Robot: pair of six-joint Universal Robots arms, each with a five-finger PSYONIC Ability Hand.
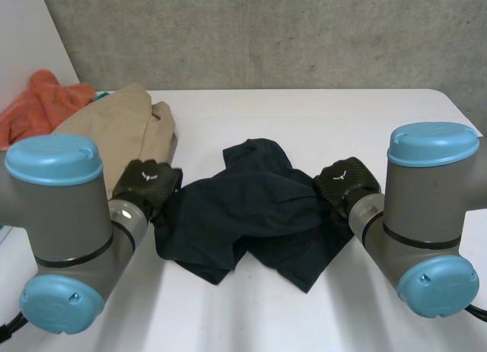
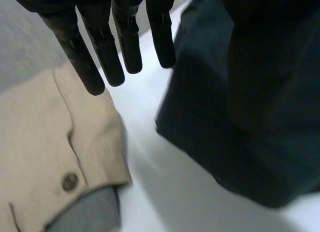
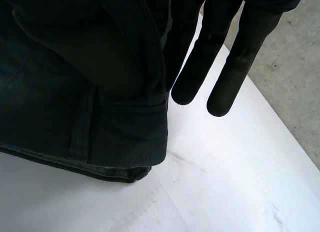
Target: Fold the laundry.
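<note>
A dark navy garment (image 1: 251,215) lies crumpled in the middle of the white table (image 1: 327,116). My left hand (image 1: 144,183) hovers at the garment's left edge. In the left wrist view its fingers (image 2: 100,56) are straight and spread with nothing between them, and the dark garment (image 2: 240,101) lies beside them. My right hand (image 1: 344,181) is at the garment's right edge. In the right wrist view the dark garment (image 3: 75,91) rises up against the palm beside the straight fingers (image 3: 200,66), pinched there, and its hemmed edge hangs down to the table.
A beige garment (image 1: 122,124) with a button lies just left of my left hand, and its edge (image 2: 40,152) is under the fingertips. An orange cloth (image 1: 38,105) is bunched at the far left. Bare table stretches to the back and front.
</note>
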